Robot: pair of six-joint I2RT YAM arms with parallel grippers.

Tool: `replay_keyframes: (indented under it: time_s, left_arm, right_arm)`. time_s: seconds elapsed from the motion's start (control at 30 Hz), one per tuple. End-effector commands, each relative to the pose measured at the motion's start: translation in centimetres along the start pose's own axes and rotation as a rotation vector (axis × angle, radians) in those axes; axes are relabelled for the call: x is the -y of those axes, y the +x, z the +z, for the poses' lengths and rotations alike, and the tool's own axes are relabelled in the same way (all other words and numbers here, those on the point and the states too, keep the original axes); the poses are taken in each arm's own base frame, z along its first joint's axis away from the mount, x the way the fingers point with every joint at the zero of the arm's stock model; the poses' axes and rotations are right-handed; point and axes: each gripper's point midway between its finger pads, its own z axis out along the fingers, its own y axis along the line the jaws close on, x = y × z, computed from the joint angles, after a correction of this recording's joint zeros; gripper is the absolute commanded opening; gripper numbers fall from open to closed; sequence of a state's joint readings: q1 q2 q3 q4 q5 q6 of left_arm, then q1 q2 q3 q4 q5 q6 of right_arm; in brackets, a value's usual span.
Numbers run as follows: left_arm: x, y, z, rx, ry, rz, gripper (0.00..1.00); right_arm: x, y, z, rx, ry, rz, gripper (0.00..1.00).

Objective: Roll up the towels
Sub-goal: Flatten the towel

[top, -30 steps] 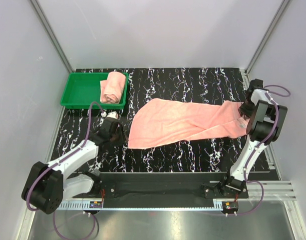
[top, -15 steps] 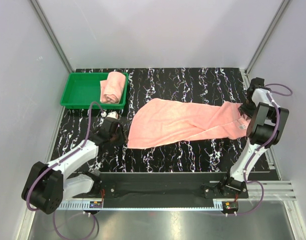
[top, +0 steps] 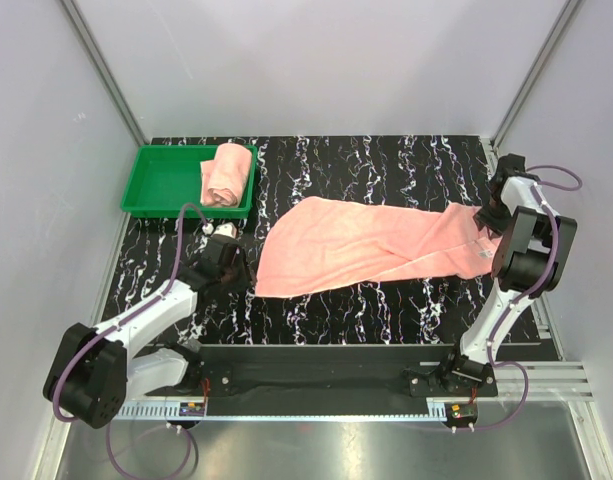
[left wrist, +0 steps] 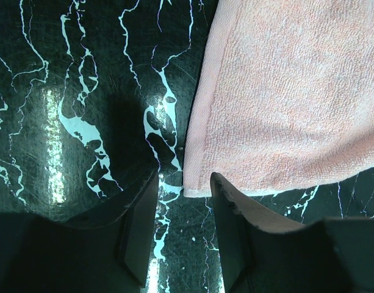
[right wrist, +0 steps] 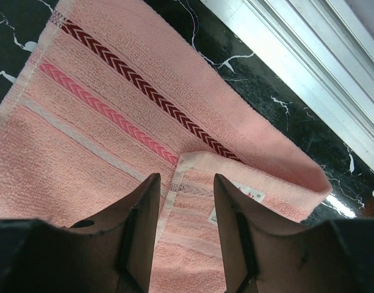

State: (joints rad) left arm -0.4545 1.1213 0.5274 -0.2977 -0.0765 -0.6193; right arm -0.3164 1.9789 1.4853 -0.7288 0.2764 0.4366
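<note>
Fingers of the right gripper (right wrist: 187,178) stand apart over the far right end of the spread towel (top: 376,245). We see cloth through the gap and nothing pinched in it. Directly under the tips, a corner of that end lies doubled back on itself, with the white label (right wrist: 234,198) showing on the flap. The dark and pink stripes (right wrist: 132,76) run across the single layer beyond. Past the hem come bare table (top: 386,160) and then the metal rail (right wrist: 309,67) at the table's edge.

On our left side, the left gripper (left wrist: 183,177) is likewise parted and empty. It sits low over the table, with the near left corner of the same towel just ahead of its fingertips and closer to the right-hand one.

From above, this towel lies slantwise across the middle of the table. It is broad at the left and narrows toward the right arm, with one gripper at each end. The rolled towel (top: 228,173) rests in the right part of the green tray (top: 136,190) at the far left, so we judge half the job done.

We take the step in hand to be squaring up the second towel before rolling, not the rolling itself. Next, we think, the right fingers need to close on the folded flap or the hem and lay that end flat and straight. The left gripper can then pin or tug its corner so the cloth lies even. A roll begun on a skewed, doubled end would likely come out lopsided.
</note>
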Motion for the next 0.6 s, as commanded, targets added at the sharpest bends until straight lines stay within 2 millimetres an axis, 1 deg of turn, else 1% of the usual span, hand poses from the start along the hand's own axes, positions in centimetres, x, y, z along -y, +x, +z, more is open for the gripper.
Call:
replay_keyframes:
  time_s: [0.0, 0.1, 0.23, 0.27, 0.33, 0.37, 0.57]
  left_arm:
    - [0.3, -0.7, 0.1, 0.034, 0.011, 0.011, 0.44]
    - [0.2, -0.7, 0.1, 0.033, 0.008, 0.01, 0.44]
    - [0.2, -0.6, 0.2, 0.03, 0.006, 0.012, 0.44]
    - [0.2, -0.6, 0.2, 0.031, 0.007, 0.01, 0.44]
    - [0.2, -0.6, 0.2, 0.029, 0.007, 0.012, 0.44]
    - [0.2, -0.6, 0.2, 0.032, 0.006, 0.011, 0.44]
    - [0.1, -0.5, 0.3, 0.03, 0.006, 0.012, 0.44]
  right_arm:
    - [-0.2, -0.1, 0.8, 0.007, 0.008, -0.014, 0.48]
    - [-0.2, 0.2, 1.7, -0.002, 0.017, -0.018, 0.47]
    - [-0.1, 1.1, 3.2, -0.027, 0.035, -0.025, 0.42]
    - [-0.1, 1.2, 3.4, -0.028, 0.042, -0.022, 0.39]
    - [-0.1, 1.5, 3.7, -0.031, 0.043, -0.02, 0.26]
    - [0.1, 1.5, 3.7, -0.029, 0.049, -0.016, 0.22]
    - [0.7, 1.6, 3.4, -0.018, 0.069, -0.012, 0.18]
